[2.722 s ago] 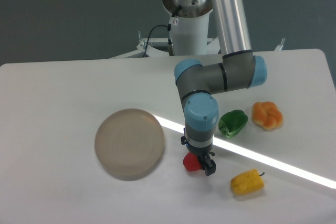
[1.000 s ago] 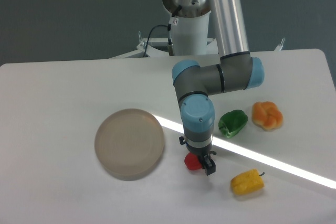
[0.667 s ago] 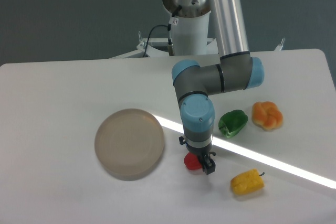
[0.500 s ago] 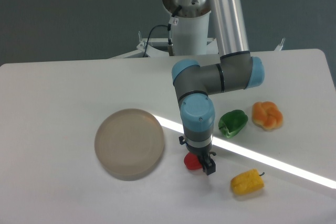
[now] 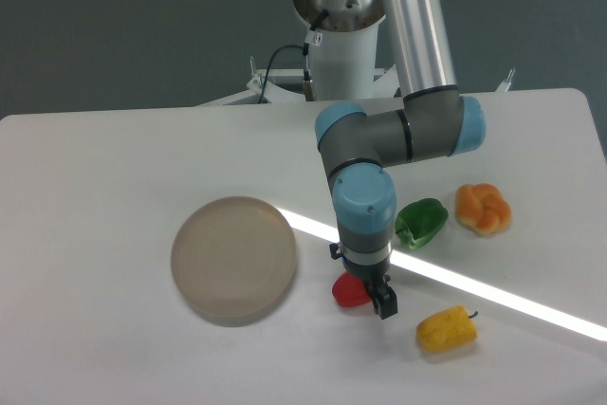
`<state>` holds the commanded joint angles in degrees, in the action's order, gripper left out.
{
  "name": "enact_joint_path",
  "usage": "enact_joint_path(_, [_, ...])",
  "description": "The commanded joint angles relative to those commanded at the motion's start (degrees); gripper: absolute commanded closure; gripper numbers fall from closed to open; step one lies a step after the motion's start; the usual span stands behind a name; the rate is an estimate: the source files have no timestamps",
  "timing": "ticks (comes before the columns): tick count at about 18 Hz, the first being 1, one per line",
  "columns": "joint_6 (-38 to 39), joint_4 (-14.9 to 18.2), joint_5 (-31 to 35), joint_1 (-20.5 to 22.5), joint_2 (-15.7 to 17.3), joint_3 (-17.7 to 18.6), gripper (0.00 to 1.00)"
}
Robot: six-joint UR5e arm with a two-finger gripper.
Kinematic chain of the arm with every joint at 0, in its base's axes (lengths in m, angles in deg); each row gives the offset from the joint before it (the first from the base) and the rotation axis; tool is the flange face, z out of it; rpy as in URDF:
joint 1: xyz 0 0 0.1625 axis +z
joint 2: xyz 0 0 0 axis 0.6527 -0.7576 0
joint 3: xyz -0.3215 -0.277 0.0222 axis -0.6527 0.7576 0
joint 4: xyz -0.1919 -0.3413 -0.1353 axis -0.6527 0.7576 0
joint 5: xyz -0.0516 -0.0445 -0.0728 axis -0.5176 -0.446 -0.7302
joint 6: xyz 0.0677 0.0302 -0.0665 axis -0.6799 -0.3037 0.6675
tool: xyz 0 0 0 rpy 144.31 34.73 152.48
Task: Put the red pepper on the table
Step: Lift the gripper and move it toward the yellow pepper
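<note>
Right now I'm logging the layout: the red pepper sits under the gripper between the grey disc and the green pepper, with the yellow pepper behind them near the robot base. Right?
Not quite. The yellow pepper lies at the table's front edge, nearest the camera, not near the robot base. The camera view shows the rest holds: red pepper by the gripper, between the disc and the green pepper.

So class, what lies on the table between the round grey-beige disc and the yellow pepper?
In the camera view, the red pepper and the gripper lie between the disc and the yellow pepper.

arm bent downward, end effector [image 5: 373, 293] low
</note>
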<state>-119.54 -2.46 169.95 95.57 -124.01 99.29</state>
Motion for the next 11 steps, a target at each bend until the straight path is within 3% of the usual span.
enact_joint_path(4, [-4.3,0.0,0.1,2.1,-0.5,-2.4,0.00])
enact_joint_path(11, [-12.0,1.1,0.0,5.5,-4.0,-9.9,0.00])
